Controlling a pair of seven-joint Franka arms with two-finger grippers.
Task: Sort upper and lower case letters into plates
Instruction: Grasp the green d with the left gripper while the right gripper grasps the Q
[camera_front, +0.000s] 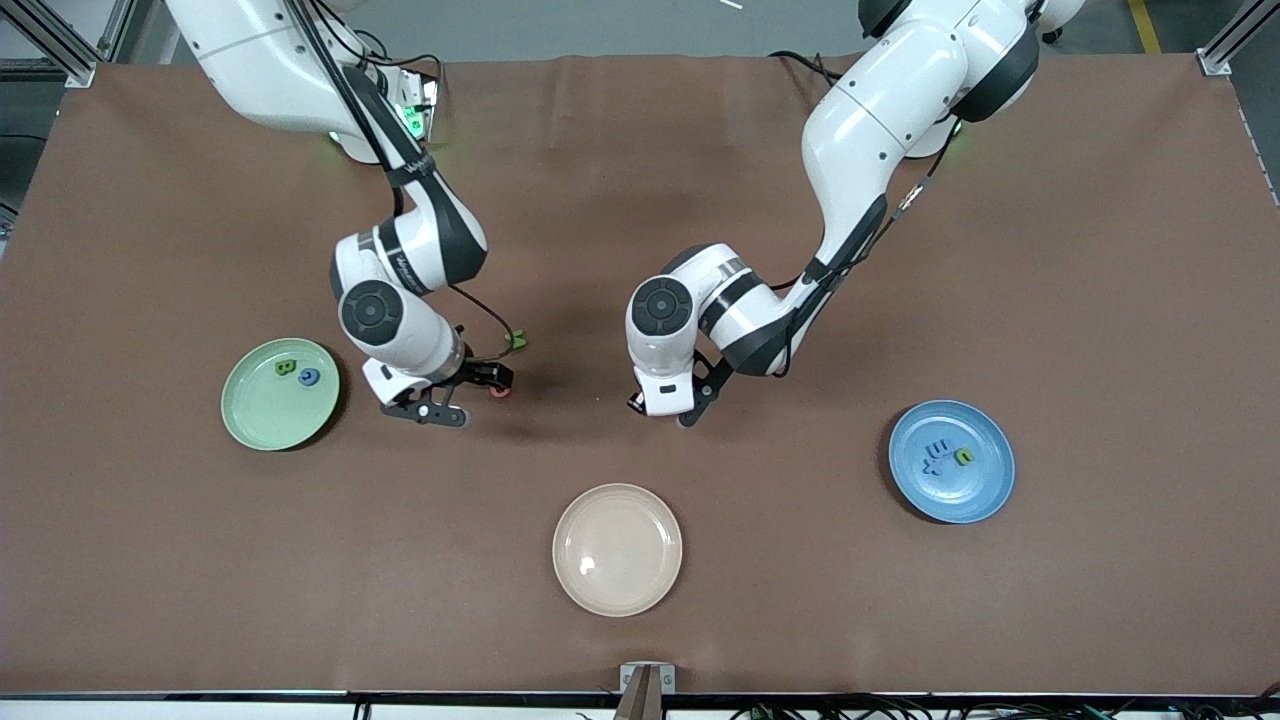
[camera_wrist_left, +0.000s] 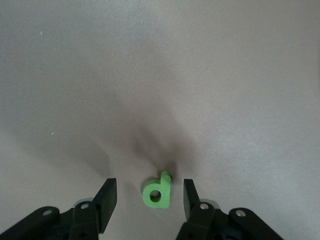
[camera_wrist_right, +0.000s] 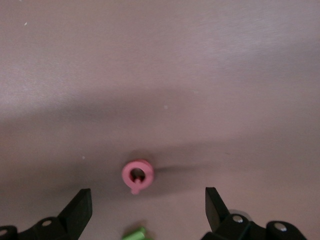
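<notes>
I found the left gripper (camera_wrist_left: 150, 197) partly open, low over a green letter d (camera_wrist_left: 158, 190) on the table (camera_wrist_left: 225, 75). The right gripper (camera_wrist_right: 147, 210) stood spread over the pink letter (camera_wrist_right: 137, 175), nothing pinched.

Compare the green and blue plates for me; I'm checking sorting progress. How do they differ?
The mint green plate lies toward the right arm's end and holds two letters; the sky blue plate lies toward the left arm's end, slightly nearer the front camera, holding a few letters. Both are round, shallow and alike in size.
</notes>
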